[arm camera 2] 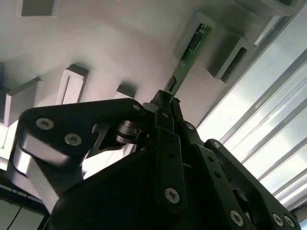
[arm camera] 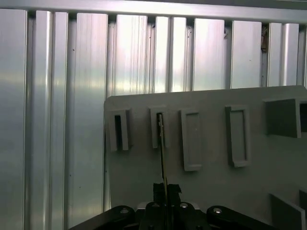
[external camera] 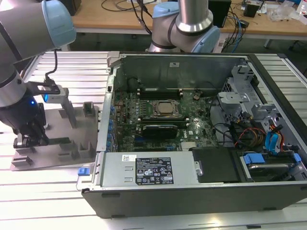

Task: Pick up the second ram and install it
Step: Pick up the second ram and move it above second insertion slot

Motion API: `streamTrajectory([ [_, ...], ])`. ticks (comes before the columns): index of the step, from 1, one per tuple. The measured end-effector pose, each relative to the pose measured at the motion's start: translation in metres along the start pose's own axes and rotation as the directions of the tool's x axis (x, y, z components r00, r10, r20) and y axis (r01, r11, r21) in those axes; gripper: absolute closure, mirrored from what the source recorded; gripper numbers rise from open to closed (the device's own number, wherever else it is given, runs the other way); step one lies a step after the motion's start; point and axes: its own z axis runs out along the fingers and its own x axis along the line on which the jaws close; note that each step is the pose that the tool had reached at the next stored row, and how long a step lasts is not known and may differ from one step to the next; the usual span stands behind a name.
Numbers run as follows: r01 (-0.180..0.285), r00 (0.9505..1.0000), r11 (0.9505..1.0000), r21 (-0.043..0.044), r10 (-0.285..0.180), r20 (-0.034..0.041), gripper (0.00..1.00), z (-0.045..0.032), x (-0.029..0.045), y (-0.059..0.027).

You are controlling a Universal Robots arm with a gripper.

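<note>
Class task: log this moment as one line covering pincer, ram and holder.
pincer: shut on ram | ram: far end at a holder slot | holder: on slatted table, beside open case

exterior view: looked down, mid range, over computer case (external camera: 201,197) and grey holder (external camera: 53,155) at the exterior view's left | both wrist views: looked close past gripper (arm camera 2: 169,99) onto holder | shared by all: holder; by wrist pair: the second ram (arm camera 2: 192,45)

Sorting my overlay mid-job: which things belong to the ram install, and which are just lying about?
Job: second ram, gripper closed on it, grey holder, open computer case, motherboard.
Lying about: power supply, blue-tabbed drive, cables on the back bench.
</note>
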Motion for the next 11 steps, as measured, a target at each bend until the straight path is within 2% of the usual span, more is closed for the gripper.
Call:
streamTrajectory([
  [4,0.000,1.0000,1.0000,0.0001,0.000,0.0001,0.89,-0.0066,-0.0002,-0.0001],
  [11,0.000,1.0000,1.0000,0.0000,0.000,0.0000,0.89,-0.0127,-0.0004,-0.0001],
])
